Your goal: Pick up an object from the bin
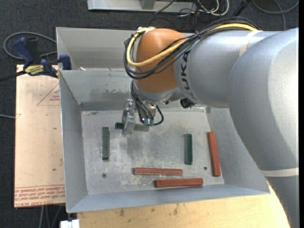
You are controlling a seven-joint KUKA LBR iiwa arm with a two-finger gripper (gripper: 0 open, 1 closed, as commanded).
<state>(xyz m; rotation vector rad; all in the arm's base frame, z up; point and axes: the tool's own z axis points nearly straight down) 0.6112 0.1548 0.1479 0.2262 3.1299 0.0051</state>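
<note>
Gripper (132, 122) hangs low over a short green stick (118, 125) lying crosswise at the upper middle of the bin (71, 127) floor, touching or just above it. Whether it is open, closed or gripping the stick cannot be told.

I read the bin (71, 127) floor as open at centre, between the left green bar (105, 143) and the right green bar (188, 149). The front is closed by the upper red bar (157, 171) and the lower red bar (178, 183), both lying crosswise. The third red bar (213, 154) lines the right wall. The claw (129, 122) and the orange cover (159, 61) occupy the back centre.
</note>
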